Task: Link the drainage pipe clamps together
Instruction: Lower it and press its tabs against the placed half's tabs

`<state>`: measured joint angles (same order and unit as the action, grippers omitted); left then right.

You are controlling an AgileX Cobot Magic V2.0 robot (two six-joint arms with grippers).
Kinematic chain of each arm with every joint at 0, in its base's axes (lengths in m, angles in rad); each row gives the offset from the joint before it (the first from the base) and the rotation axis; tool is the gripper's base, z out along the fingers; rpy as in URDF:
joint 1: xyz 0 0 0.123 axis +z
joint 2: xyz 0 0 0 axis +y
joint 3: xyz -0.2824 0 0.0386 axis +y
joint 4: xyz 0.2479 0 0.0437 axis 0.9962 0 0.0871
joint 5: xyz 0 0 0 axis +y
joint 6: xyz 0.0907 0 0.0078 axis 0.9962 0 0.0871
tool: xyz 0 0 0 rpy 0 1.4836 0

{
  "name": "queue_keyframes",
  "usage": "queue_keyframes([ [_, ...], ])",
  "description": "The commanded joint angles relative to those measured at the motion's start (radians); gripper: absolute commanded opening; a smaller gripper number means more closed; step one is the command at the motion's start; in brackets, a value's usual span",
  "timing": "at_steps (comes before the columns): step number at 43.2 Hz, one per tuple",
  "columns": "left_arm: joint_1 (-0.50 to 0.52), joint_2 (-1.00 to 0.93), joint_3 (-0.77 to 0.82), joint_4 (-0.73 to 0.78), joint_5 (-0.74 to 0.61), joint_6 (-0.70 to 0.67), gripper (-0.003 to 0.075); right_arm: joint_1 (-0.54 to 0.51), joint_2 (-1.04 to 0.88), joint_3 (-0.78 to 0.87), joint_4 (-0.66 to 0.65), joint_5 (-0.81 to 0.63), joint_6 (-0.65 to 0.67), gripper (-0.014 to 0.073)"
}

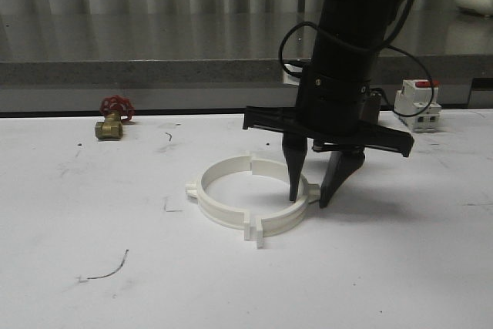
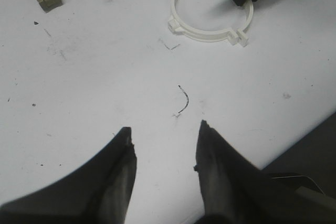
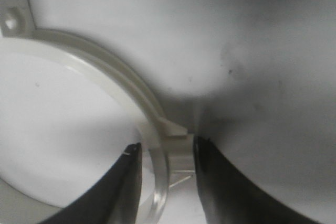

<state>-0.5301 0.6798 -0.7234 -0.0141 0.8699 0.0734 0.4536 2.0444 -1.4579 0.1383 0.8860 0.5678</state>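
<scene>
My right hand (image 1: pixel 312 198) is straddling the right wall of the drainage pipe clamps (image 1: pixel 250 198) (lying flat as a ring, mid-desk (image 1: pixel 92 213)), fingers narrowly parted; my left hand (image 2: pixel 165 137) is hovering open.

bare table (image 1: pixel 370 267) around clamps (image 1: pixel 231 217); valve (image 1: pixel 112 121), breaker (image 1: pixel 417 105) far.

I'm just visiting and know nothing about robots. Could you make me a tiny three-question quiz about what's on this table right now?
1. True or false: the right gripper straddles the wall of the white clamp ring.
2. Which object stands farthest to the robot's left: A) red-handled valve, B) breaker, C) ring?
3. Fill in: the left gripper hangs ____, holding nothing.

Key: 1 true. 2 A. 3 open.
</scene>
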Motion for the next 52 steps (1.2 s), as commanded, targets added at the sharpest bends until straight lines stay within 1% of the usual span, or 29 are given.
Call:
queue_keyframes([
  [1,0.001,-0.002,-0.028,-0.004,-0.062,0.0,0.0273,-0.004,-0.049,-0.025,0.0,-0.041,0.005,0.0304],
  [7,0.001,-0.002,-0.028,-0.004,-0.062,0.0,0.0273,-0.004,-0.049,-0.025,0.003,-0.044,0.042,0.0304],
  [16,0.001,-0.002,-0.028,-0.004,-0.062,0.0,0.0273,-0.005,-0.049,-0.025,0.005,-0.059,0.051,0.0304],
  [22,0.001,-0.002,-0.028,-0.004,-0.062,0.0,0.0273,-0.005,-0.049,-0.025,0.005,-0.062,0.091,0.0304],
  [46,0.001,-0.002,-0.028,-0.004,-0.062,0.0,0.0273,-0.009,-0.049,-0.025,0.004,-0.119,0.121,0.0304],
  [49,0.001,-0.002,-0.028,-0.004,-0.062,0.0,0.0273,-0.009,-0.049,-0.025,0.004,-0.124,0.121,0.0316],
  [52,0.001,-0.002,-0.028,-0.004,-0.062,0.0,0.0273,-0.009,-0.052,-0.025,0.0,-0.117,0.121,0.0352],
])
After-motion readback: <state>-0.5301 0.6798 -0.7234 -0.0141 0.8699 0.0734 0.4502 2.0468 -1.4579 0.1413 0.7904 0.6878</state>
